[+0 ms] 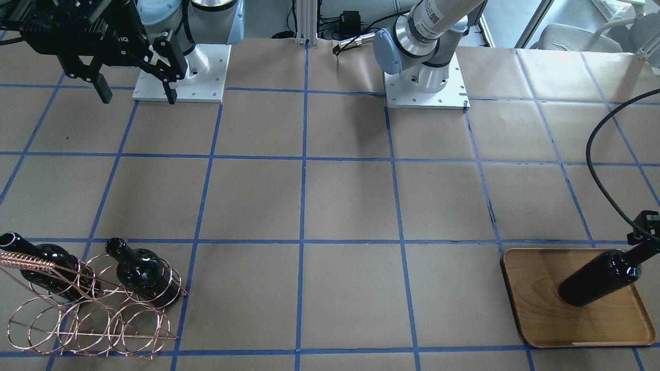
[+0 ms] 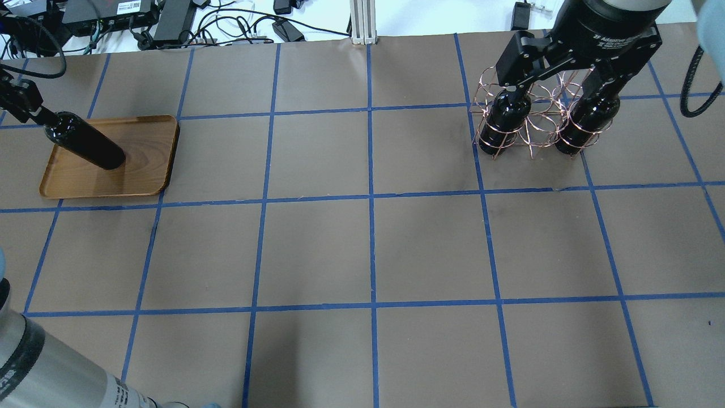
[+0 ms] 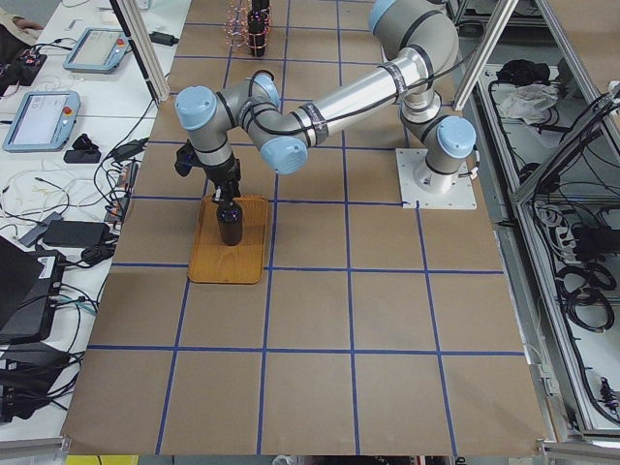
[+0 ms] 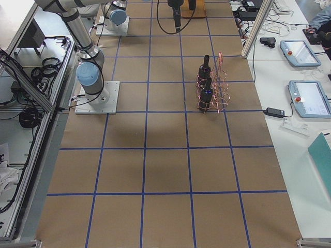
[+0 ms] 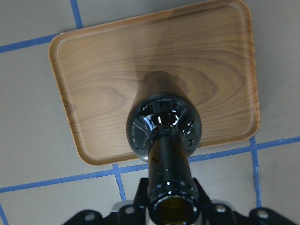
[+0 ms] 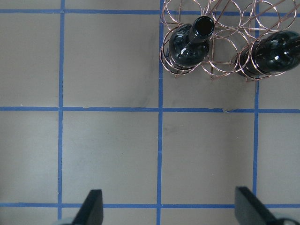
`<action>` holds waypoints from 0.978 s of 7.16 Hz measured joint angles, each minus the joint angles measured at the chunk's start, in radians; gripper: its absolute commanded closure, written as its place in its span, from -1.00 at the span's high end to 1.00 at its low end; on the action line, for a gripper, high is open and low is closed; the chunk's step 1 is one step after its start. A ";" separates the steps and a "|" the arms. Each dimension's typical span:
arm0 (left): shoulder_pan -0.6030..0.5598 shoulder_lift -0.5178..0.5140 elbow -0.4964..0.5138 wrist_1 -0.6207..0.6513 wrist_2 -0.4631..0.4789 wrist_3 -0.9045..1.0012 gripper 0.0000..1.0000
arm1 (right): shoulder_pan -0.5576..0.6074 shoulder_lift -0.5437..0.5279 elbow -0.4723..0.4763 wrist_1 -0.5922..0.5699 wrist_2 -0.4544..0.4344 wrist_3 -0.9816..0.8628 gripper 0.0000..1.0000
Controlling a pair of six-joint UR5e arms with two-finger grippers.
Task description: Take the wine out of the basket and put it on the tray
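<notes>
The wine bottle (image 1: 600, 278) stands on the wooden tray (image 1: 536, 312) at lower right, its neck clamped by the left gripper (image 1: 643, 234). At upper left, the right gripper (image 1: 138, 95) points downward, fingers (image 1: 104, 93) spread wide, holding nothing.

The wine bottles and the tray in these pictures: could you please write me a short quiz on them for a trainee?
1. True or false: the right gripper is open and holds nothing.
2. How many bottles stand in the basket? A one, B two, C three.
3. Fill in: the left gripper holds the wine by its ____, upright over the tray.
Key: 1 true; 2 B; 3 neck.
</notes>
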State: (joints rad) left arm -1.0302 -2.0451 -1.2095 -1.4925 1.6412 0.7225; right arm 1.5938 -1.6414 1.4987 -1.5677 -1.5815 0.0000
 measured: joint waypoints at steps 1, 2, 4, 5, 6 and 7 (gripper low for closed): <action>-0.003 0.015 -0.003 -0.007 0.001 0.000 1.00 | 0.000 0.000 0.000 0.000 0.000 0.000 1.00; -0.010 0.040 -0.007 -0.032 0.003 -0.002 1.00 | 0.000 0.000 0.000 0.000 0.000 0.000 1.00; -0.033 0.112 -0.019 -0.100 -0.007 -0.022 1.00 | 0.001 -0.001 0.000 0.000 0.000 0.000 1.00; -0.056 0.165 -0.039 -0.127 -0.031 -0.057 1.00 | 0.001 -0.001 0.000 0.000 0.000 0.000 1.00; -0.089 0.222 -0.069 -0.142 -0.064 -0.138 1.00 | 0.000 -0.001 0.000 0.001 0.000 0.000 1.00; -0.140 0.279 -0.105 -0.149 -0.087 -0.261 1.00 | 0.000 -0.001 0.000 0.001 0.000 0.000 1.00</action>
State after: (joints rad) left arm -1.1699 -1.7660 -1.3145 -1.6411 1.5543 0.4610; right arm 1.5941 -1.6429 1.4987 -1.5671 -1.5815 0.0000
